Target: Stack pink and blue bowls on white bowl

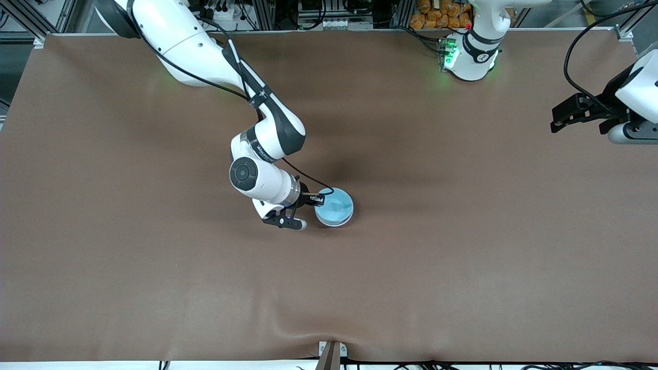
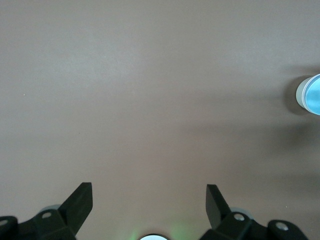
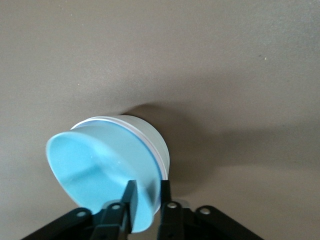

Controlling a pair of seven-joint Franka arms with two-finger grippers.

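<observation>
The light blue bowl [image 1: 335, 204] sits tilted in the white bowl [image 1: 334, 223], near the middle of the table. In the right wrist view the blue bowl [image 3: 100, 165] leans up out of the white bowl [image 3: 150, 132], whose wall shows beneath it. My right gripper [image 1: 318, 198] is opening on the blue bowl's rim, one finger inside and one outside [image 3: 147, 186]. No pink bowl shows; it is hidden or out of view. My left gripper [image 1: 556, 119] waits open and empty above the table's left arm end [image 2: 148, 189]. The bowls show far off in the left wrist view [image 2: 311, 95].
The brown table cover [image 1: 462, 257] has a wrinkle at its near edge, by a clamp [image 1: 331, 353]. The left arm's base [image 1: 470, 56] stands at the table's back edge.
</observation>
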